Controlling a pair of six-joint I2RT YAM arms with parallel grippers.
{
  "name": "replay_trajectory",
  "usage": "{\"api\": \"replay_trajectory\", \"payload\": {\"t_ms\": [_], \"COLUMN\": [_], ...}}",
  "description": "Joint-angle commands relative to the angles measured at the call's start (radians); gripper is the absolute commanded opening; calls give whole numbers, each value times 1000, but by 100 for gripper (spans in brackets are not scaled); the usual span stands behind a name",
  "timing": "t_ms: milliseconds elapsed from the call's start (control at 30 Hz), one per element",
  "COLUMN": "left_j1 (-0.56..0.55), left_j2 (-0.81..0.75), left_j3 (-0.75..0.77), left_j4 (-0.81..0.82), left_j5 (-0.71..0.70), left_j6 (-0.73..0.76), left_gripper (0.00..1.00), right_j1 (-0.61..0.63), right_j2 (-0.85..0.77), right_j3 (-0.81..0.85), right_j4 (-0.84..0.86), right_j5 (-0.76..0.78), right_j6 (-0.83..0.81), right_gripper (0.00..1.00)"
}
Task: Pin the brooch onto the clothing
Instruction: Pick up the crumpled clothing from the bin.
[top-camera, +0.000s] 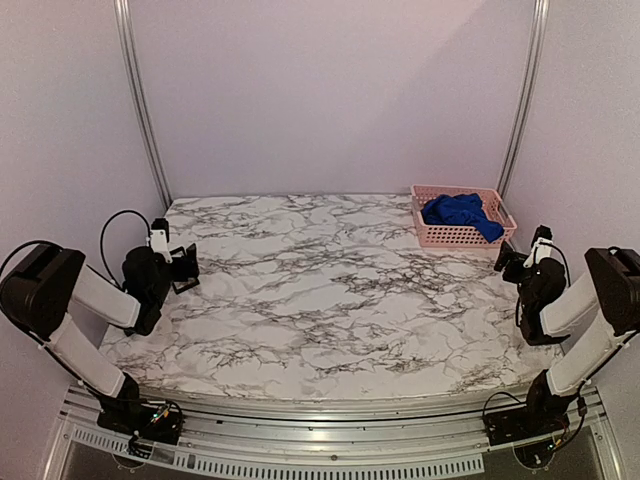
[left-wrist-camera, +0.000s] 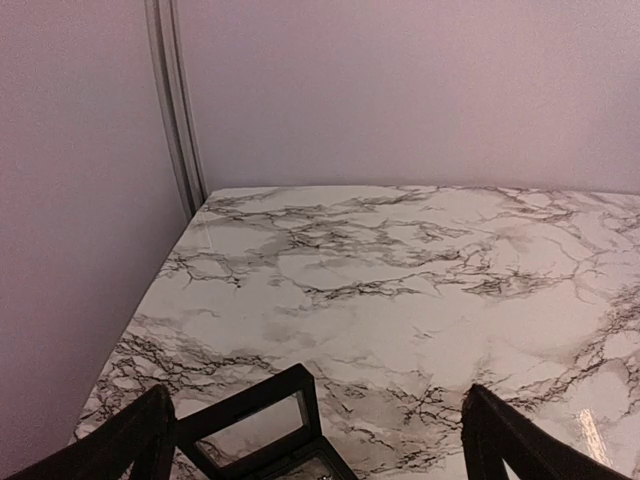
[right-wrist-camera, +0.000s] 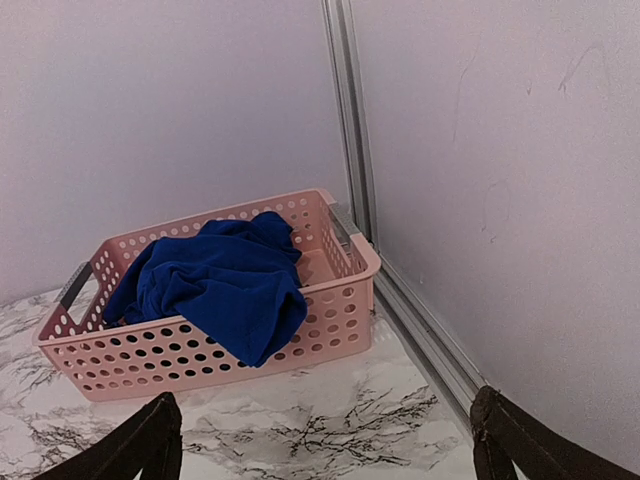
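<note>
With left gripper (top-camera: 184, 268) and right gripper (top-camera: 508, 260) spread empty, the shirt (right-wrist-camera: 215, 285) — bunched over the basket (right-wrist-camera: 340, 300) rim — may drag it.

I have a white tabletop (top-camera: 330, 300) veined with grey and black marble. Two things lie on it. In the far right corner sits a pink perforated basket (top-camera: 455, 238), its long side along the far edge. Close to the left edge, about midway, rests a small black square frame (top-camera: 184, 268) with a clear pane, tilted up.
</note>
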Motion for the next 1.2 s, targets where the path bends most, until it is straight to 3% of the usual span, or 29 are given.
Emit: {"api": "replay_trajectory", "payload": {"t_ms": [0,133,300,433,567,767,933,1167], "left_j1": [-7,-8,-7,-3,-24,-87,-107,-115], "left_j2": [4,7,-34,-109,-134,-177,-193,-181], "left_j3": [3,4,24,189,401,561,751,890], "left_j4": [-14,-7,-70,-425,-893,-1386,-1698,-1762], "left_j5": [2,4,16,42,285,421,522,485], "left_j6": [4,7,12,37,147,264,338,283], "left_gripper": [99,100,99,100,100,97,99,99], "right_j1": [-1,-1,-1,-1,-1,-1,13,70], "right_j2": [-69,-218,-294,-216,-57,174,360,668], "right_j3": [44,168,408,715,998,1301,1468,1739], "right_j4": [-110,-427,-820,-1233,-1520,-1693,-1707,-1831], "right_j5": [9,38,-74,-117,-216,-349,-386,-401], "right_j6": [-5,23,47,104,105,101,87,11], "right_gripper": [99,99,99,99,99,96,94,86]}}
